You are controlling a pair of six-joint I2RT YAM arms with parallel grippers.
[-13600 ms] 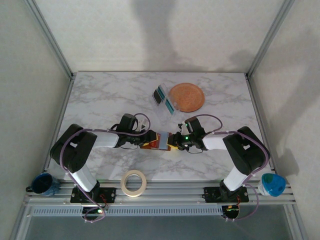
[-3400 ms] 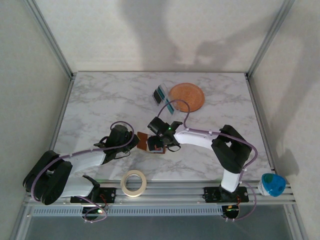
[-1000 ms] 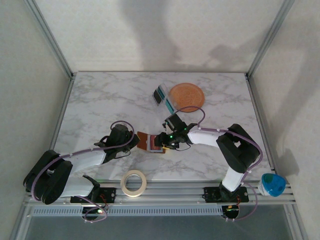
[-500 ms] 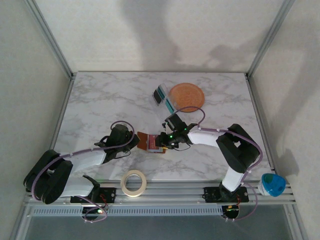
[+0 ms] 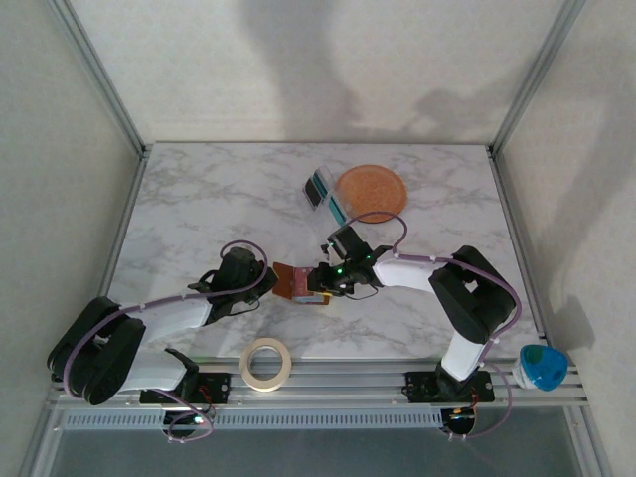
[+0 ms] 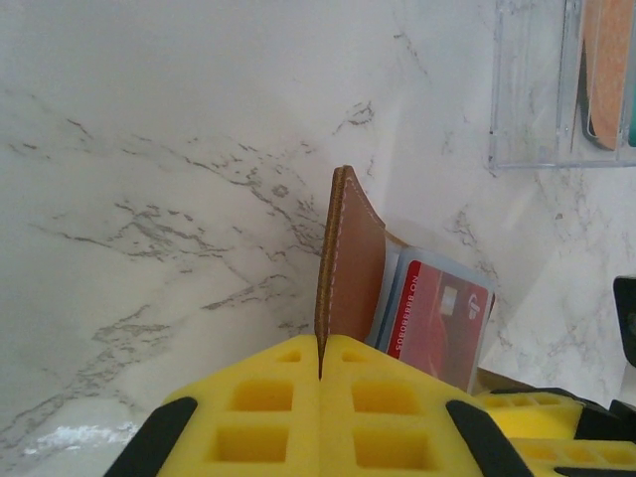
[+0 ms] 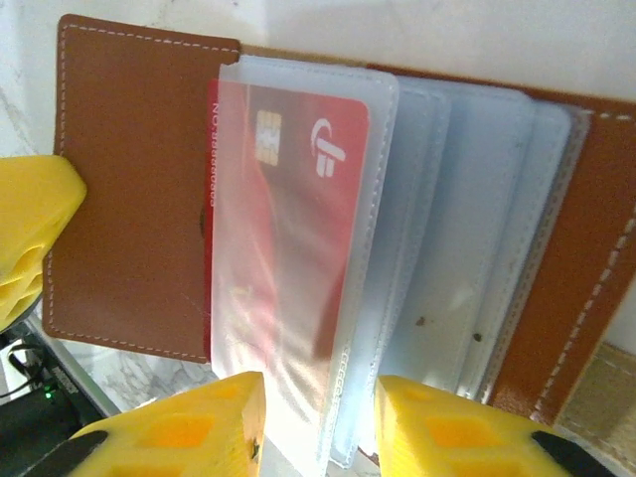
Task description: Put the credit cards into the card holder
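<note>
Tabletop: white marble-look table [image 5: 199,199], pale walls.
Card holder: small brown leather folding card holder [image 5: 298,281], open, front middle, between my pincers; a red card [image 7: 283,199] sits in its first clear sleeve.
Left pincer: my left gripper [image 6: 320,363] is clamped on one upright leather flap.
Right pincer: my right gripper [image 7: 318,397] has jaws narrowly apart astride the clear sleeves' edge.
Credit cards: thin teal and blue-grey plastic credit cards [image 5: 320,187], farther back in a clear case beside a round orange plate [image 5: 371,191].

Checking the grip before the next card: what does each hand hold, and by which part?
The left hand pinches the card holder by its brown cover's edge. The right hand straddles the edge of a clear inner pocket; whether it grips is unclear.
</note>
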